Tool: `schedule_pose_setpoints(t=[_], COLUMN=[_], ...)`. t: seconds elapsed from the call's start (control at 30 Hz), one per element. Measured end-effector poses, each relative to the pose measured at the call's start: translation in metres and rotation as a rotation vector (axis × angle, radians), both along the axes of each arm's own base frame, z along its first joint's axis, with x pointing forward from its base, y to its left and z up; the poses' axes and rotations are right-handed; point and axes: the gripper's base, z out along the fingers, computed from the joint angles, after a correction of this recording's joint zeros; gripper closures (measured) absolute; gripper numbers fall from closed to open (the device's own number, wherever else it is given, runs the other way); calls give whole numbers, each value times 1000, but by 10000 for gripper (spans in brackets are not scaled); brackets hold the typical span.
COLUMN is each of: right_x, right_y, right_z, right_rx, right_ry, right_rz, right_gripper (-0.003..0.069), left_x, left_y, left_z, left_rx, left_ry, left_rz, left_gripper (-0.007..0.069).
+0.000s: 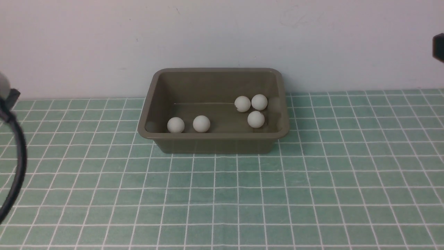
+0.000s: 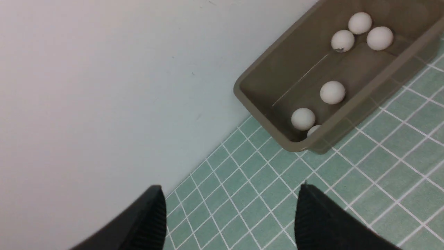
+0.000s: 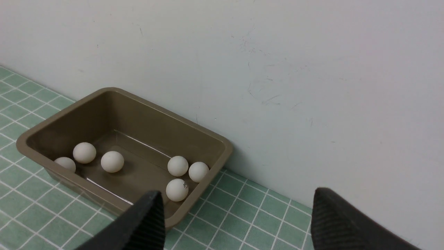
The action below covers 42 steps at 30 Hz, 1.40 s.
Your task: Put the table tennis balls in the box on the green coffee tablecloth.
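The olive-brown box [image 1: 215,144] stands on the green checked tablecloth [image 1: 222,194] against the back wall. Several white table tennis balls lie inside it: two near its left front [image 1: 176,125] [image 1: 201,124] and three at its right [image 1: 256,119]. The wrist views show one more ball tucked in the left front corner [image 2: 314,130] [image 3: 65,163]. My left gripper [image 2: 230,194] is open and empty, off to the left of the box [image 2: 284,62]. My right gripper [image 3: 237,194] is open and empty, to the right of the box [image 3: 145,118]. Neither gripper's fingers show in the front view.
A pale wall runs right behind the box. A black cable [image 1: 15,166] of the left arm hangs at the left edge, and a dark part of the right arm [image 1: 438,47] shows at the upper right edge. No loose balls show on the cloth.
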Motion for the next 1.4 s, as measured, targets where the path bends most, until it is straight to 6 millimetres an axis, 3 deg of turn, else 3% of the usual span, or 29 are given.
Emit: schedule_pose_setpoints(t=[0.27,0.73,0.93,1.07,1.13,1.4], right_x=[-1,-1,-1,-1,-1,-1], right_y=[0,0,0,0,0,0], right_z=[-3,-4,-4,-4,-4,-4], right_rx=[-16,-17,-17,-17,-17,-17], right_ry=[35,38,38,38,38,37], right_rz=[4,5,5,5,5,5], right_gripper=[144,144,144,144,144,144], left_x=[-4,6,26,59,67,73], left_y=[0,11,7,-4,-6,-8], left_z=[-12,-4,-11,-32,-37,-42], left_rx=[-53,-140,-176,-121,-105,-88], left_ry=[20,-82,-35,87,114,133], left_rz=[6,189,240,252,253,255], left_gripper=[178,178,178,178,178,178])
